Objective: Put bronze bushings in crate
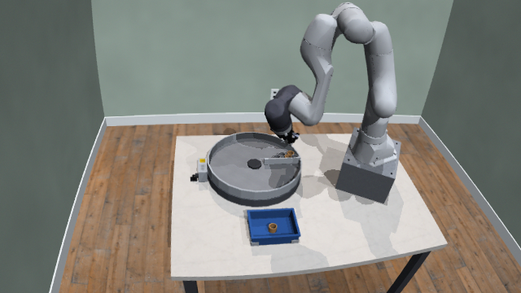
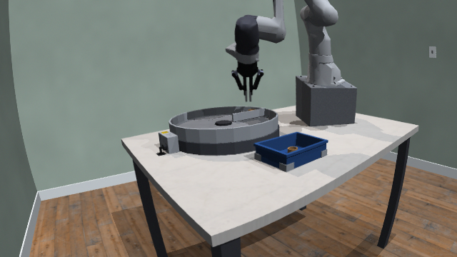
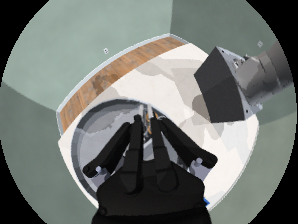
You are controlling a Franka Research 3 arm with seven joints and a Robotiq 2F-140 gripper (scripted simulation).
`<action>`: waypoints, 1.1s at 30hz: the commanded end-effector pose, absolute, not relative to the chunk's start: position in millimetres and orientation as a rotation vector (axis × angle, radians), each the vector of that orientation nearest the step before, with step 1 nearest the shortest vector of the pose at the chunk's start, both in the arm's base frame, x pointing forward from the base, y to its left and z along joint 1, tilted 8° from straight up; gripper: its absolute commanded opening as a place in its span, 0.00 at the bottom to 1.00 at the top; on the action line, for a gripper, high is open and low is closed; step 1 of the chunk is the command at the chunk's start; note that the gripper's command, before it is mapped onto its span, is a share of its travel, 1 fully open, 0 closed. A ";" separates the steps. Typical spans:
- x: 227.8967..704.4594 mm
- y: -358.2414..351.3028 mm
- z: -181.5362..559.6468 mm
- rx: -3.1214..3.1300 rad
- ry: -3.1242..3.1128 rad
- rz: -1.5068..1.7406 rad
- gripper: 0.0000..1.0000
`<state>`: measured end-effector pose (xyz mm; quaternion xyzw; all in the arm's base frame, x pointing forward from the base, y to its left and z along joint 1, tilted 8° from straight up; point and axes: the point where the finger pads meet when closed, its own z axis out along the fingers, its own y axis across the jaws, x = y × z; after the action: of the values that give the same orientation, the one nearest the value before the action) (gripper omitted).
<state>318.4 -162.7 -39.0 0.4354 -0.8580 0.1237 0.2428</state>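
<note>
The grey turning table [image 1: 254,167] stands at the back left of the white table top. A bronze bushing [image 1: 290,154] and a dark bushing [image 1: 280,155] lie against the far side of its grey divider bar [image 1: 281,161], near the right rim. My gripper [image 2: 248,96] hangs slightly open and empty well above that spot; it also shows in the wrist view [image 3: 148,125]. The blue crate [image 1: 273,225] stands in front of the turning table with one bronze bushing [image 1: 272,226] upright inside; the crate also shows in the exterior view [image 2: 290,149].
A small grey control box [image 1: 202,166] sits at the turning table's left side. The arm's grey base block [image 1: 368,171] stands to the right. A black hub [image 1: 254,163] marks the turning table's centre.
</note>
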 end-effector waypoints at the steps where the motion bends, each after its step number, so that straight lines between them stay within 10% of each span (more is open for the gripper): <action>1: 319.5 -161.3 -47.0 1.200 -2.342 0.338 0.06; 33: 320.7 -159.4 -60.8 1.200 -2.342 0.338 0.06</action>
<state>319.4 -159.3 -60.3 0.4410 -0.8551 0.1219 0.2437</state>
